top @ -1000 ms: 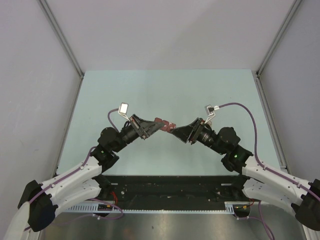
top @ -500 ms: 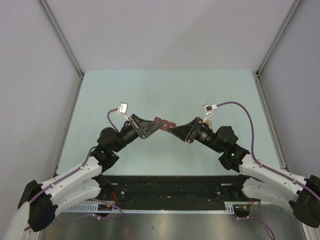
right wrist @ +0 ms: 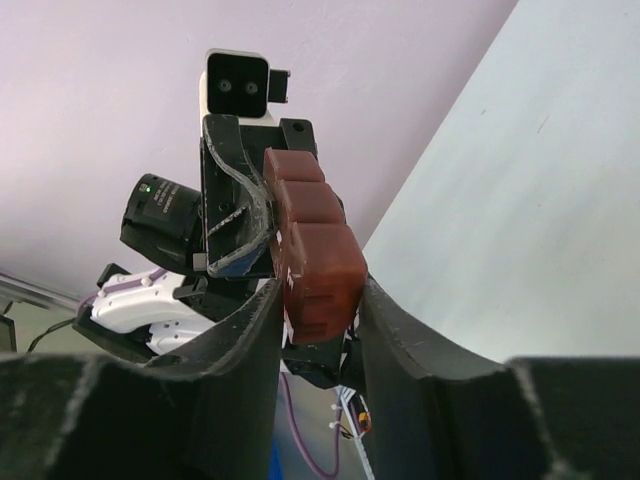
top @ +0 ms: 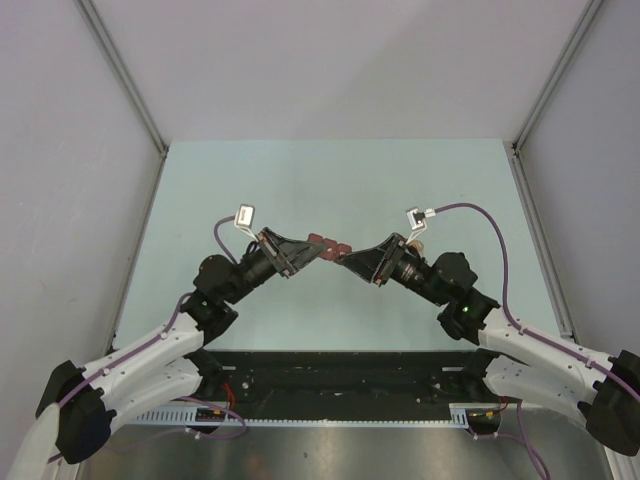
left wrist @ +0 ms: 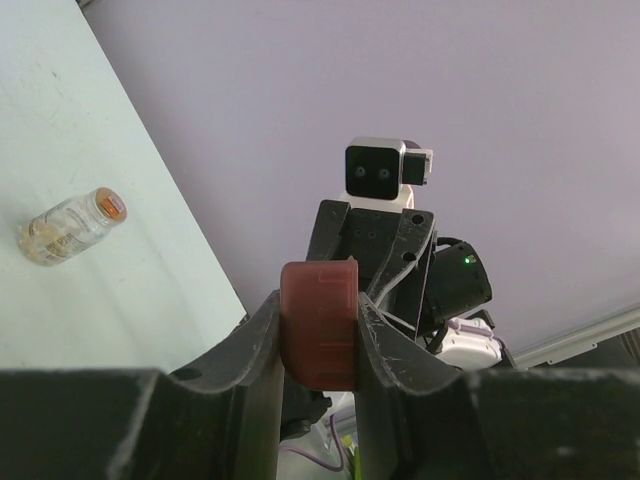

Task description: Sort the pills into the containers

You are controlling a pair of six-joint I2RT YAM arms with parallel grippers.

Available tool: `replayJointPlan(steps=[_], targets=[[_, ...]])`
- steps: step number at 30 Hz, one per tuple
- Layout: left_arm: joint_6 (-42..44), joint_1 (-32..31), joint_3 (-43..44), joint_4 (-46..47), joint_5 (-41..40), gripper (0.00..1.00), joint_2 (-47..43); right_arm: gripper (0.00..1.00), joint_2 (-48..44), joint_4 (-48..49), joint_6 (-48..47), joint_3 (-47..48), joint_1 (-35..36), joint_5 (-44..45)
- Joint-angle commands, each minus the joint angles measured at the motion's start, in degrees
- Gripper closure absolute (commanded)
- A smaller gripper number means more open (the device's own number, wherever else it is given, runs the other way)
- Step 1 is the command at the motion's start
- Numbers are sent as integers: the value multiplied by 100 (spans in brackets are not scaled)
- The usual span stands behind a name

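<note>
Over the middle of the pale green, matte worktop [top: 330, 180], the two arms meet nose to nose with the pill box [top: 328, 246] bridged between them. The box is a dark red, smooth plastic bar with rounded corners, made of three squarish lidded cells in a row, the seams between them showing as shallow grooves in the right wrist view. The left gripper [top: 315, 247] is clamped on one end cell, its curved black fingers [left wrist: 262, 345] pressed flat against both sides. The right gripper [top: 345, 256] is closed around the opposite end cell, a scuffed black finger [right wrist: 262, 330] lying against each side. On the worktop, well apart from the box, a small clear round bottle [left wrist: 68, 225] stands upright, with pale tan pills [left wrist: 45, 238] showing through its wall.
</note>
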Motion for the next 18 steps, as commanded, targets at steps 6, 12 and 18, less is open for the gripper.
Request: replayJointPlan(steps=[6,12,18], targets=[[-123,17,34,104,11,100,-4,57,-46,287,-211,15,51,-191],[-132,17,8,112,28,100,-4,99,-55,217,-194,15,51,-147],[-140,17,-45,112,2,100,-30,67,-73,234,-220,15,77,-165]])
